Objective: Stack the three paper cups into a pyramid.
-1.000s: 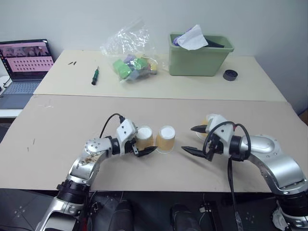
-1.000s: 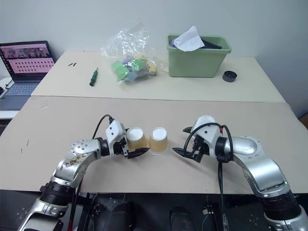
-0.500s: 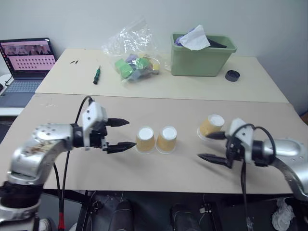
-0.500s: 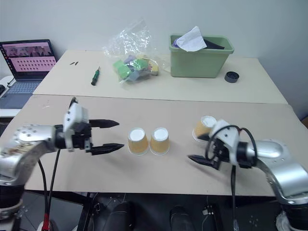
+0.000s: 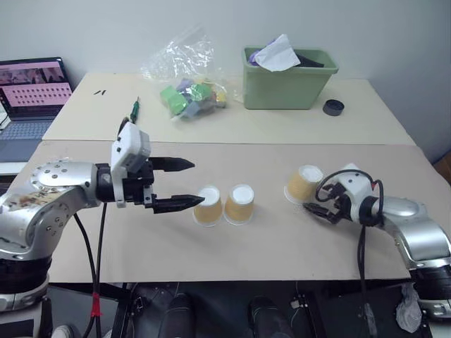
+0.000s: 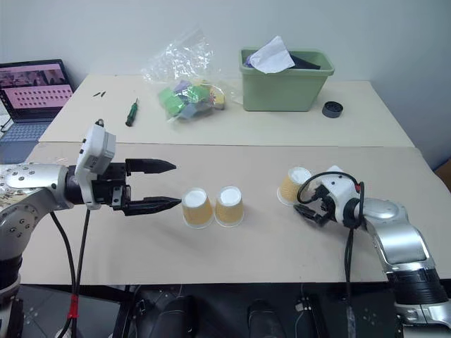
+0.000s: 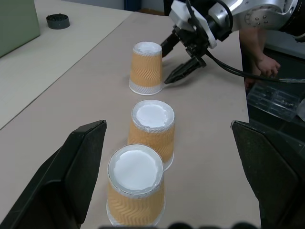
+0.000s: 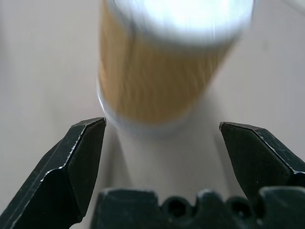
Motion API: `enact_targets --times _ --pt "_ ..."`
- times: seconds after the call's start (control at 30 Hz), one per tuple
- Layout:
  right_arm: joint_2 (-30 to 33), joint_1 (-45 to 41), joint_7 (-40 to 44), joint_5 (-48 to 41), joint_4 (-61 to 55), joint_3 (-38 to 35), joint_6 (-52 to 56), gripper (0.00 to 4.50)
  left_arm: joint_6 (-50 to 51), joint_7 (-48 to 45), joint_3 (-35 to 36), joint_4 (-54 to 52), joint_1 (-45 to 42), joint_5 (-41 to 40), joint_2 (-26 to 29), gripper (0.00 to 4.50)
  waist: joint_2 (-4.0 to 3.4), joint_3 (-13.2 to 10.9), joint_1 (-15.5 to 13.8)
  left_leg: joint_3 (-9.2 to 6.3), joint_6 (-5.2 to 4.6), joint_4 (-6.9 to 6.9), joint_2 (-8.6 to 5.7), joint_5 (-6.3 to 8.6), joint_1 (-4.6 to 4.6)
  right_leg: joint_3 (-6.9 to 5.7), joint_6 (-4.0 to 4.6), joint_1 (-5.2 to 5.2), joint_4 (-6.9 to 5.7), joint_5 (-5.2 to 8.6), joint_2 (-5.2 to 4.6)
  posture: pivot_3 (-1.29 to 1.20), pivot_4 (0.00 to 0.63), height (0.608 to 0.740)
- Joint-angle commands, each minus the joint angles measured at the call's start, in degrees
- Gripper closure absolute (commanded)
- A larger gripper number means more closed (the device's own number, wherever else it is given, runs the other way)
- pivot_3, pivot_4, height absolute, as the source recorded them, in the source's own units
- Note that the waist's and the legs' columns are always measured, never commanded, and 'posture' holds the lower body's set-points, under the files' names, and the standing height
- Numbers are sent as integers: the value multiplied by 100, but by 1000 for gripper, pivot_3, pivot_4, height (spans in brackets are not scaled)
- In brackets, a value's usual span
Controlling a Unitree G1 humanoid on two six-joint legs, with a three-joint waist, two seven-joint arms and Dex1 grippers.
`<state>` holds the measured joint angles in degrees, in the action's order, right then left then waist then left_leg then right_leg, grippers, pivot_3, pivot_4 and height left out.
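Observation:
Three paper cups stand upside down on the brown table, white bases up. Two of them [image 5: 208, 205] [image 5: 239, 204] touch side by side in the middle. The third cup [image 5: 304, 183] stands apart to the right. My left gripper [image 5: 197, 183] hangs open above the table just left of the pair, pointing at them, with nothing in it. My right gripper [image 5: 318, 206] sits low beside the third cup. In the right wrist view its fingers [image 8: 86, 143] stand open, and that cup [image 8: 162, 76] is close ahead between them, untouched. No pyramid stands.
On the far table sit a green bin [image 5: 289, 74] with paper in it, a clear bag of coloured blocks [image 5: 187, 91], a screwdriver [image 5: 134, 109] and a black round part [image 5: 332, 107]. A laptop [image 5: 32, 91] stands at the far left. A person's hand [image 7: 264, 64] shows beyond the table's edge.
My left gripper has drawn back left and risen away from the cup pair, staying open. My right gripper has swung right to the third cup. The two middle cups have not moved.

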<state>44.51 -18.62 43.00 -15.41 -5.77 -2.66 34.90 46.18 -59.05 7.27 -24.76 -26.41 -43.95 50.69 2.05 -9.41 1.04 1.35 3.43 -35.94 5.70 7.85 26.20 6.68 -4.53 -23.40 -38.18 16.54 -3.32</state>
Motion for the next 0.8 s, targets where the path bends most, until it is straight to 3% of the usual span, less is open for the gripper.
enact_targets --times 0.03,0.73,0.8 --pt "-51 -249 -42 -251 -278 -356 61 0 -148 -29 -35 -94 -113 32 27 22 -1 0 -19 0 0 -1 0 0 0 1 0 0 0 0 0 0 150 692" --pt "-354 -718 -294 -18 375 -125 66 0 -262 37 -196 -98 -123 164 -65 22 -1 0 -31 0 0 -3 0 0 0 -1 1 2 0 -1 -1 0 150 692" --pt "-368 -734 -303 -20 369 -131 47 519 -261 34 -200 -148 -73 158 -60 0 -1 0 -31 0 0 -4 0 0 0 -1 1 3 0 -1 -1 0 150 692"
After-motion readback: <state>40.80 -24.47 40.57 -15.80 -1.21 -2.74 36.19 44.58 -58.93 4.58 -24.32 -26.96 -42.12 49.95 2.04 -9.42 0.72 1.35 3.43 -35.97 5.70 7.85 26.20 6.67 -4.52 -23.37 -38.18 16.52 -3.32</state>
